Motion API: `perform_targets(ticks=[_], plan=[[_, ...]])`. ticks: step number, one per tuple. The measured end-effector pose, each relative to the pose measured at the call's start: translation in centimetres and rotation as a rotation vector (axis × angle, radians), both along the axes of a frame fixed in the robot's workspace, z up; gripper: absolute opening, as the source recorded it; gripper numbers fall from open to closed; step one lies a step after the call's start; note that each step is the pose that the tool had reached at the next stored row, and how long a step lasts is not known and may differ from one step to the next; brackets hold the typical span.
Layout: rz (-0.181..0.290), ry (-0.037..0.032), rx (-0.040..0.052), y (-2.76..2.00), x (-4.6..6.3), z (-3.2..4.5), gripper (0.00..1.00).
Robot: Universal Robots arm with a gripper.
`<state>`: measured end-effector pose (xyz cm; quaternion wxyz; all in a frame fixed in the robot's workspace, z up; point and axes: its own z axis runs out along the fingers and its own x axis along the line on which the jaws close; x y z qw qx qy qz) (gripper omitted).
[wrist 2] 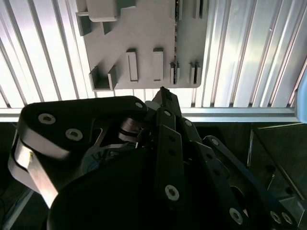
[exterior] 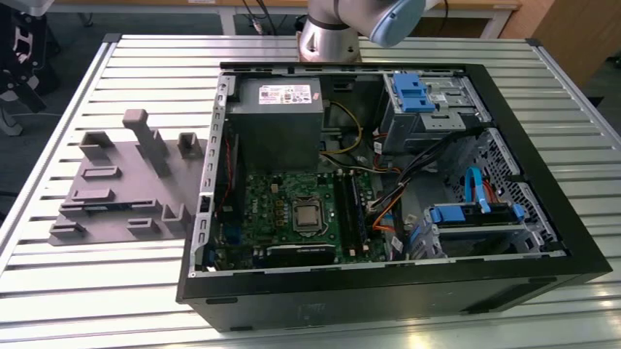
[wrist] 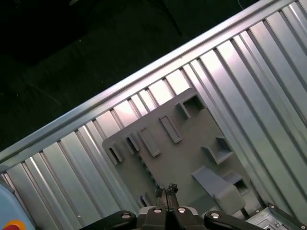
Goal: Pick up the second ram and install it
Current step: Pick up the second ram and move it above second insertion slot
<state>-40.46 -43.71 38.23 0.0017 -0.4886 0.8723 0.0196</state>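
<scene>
The second ram (wrist 2: 176, 28) stands on its thin edge in a slot of the grey holder plate (wrist 2: 144, 28), a dark narrow strip seen edge-on. It is also the thin strip (wrist: 149, 176) in the first wrist view, on the holder plate (wrist: 192, 143). My gripper (wrist: 166, 189) hangs well above this plate, its fingertips pressed together with nothing between them. In the second wrist view the gripper (wrist 2: 163, 92) sits over the plate's edge. In the exterior view the holder plate (exterior: 116, 182) lies on the exterior view's left of the open computer case (exterior: 388, 291), where the green motherboard (exterior: 281, 211) lies.
The slatted metal table (exterior: 116, 291) carries everything. Upright grey posts (exterior: 145, 134) rise from the holder plate. Inside the case are a grey power supply (exterior: 276, 109), blue drive brackets (exterior: 412, 91), and loose cables (exterior: 417, 167). The arm's base (exterior: 328, 40) stands behind the case.
</scene>
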Motion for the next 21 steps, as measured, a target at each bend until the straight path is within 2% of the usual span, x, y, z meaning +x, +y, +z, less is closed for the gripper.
perform_targets(ticks=[21], plan=[[0.079, -0.0001, 0.0000, -0.16, -0.02, -0.04, 0.11]])
